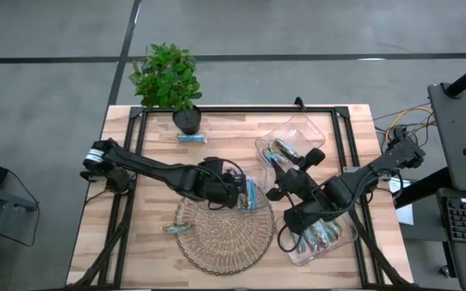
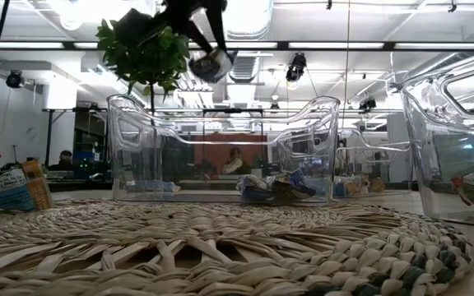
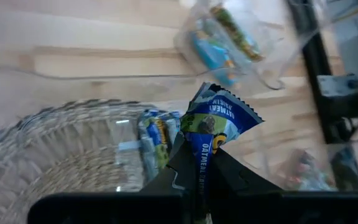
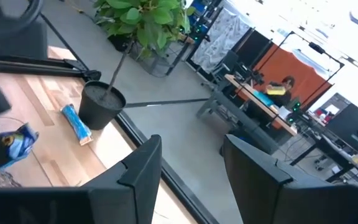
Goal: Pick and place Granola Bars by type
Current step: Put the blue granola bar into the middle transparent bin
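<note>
One blue granola bar (image 3: 213, 127) sits clamped upright in the left gripper (image 3: 199, 168), directly above the middle clear tray (image 1: 253, 212); right gripper (image 4: 188, 162) half apart, empty.

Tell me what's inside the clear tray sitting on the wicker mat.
The clear tray holds a few blue-wrapped bars lying side by side. The left pincer, shut on another blue bar, covers part of the tray.
</note>
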{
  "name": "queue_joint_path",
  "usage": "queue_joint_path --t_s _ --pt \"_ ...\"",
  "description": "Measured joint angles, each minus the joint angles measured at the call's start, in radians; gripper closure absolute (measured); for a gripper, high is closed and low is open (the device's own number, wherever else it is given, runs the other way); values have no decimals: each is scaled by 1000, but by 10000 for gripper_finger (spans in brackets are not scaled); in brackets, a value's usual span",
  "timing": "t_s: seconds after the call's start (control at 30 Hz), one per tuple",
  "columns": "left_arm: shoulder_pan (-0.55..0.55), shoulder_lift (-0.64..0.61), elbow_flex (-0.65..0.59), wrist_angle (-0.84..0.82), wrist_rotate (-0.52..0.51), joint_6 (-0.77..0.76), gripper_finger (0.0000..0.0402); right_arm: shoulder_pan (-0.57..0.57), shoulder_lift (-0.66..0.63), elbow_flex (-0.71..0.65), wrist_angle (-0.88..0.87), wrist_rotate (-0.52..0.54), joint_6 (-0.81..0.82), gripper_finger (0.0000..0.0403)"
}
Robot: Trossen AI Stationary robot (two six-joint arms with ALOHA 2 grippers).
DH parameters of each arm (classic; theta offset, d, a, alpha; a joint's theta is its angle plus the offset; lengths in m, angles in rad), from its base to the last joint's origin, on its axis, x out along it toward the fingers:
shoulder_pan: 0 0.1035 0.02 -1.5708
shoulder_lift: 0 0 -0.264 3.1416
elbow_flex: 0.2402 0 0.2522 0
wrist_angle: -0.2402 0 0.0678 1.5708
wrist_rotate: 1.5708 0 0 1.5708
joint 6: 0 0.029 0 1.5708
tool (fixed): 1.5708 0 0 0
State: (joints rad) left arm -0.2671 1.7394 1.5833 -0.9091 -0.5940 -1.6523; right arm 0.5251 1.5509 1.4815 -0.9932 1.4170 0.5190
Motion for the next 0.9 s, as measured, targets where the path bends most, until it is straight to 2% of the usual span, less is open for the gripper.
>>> queue_joint_path --t_s 0.5,0.9 --pt "81 132 -1 -35 62 -97 401 -2 2 -2 4 -1 2 241" --pt "85 208 -2 -19 92 -161 401 -2 2 -4 3 -2 2 241"
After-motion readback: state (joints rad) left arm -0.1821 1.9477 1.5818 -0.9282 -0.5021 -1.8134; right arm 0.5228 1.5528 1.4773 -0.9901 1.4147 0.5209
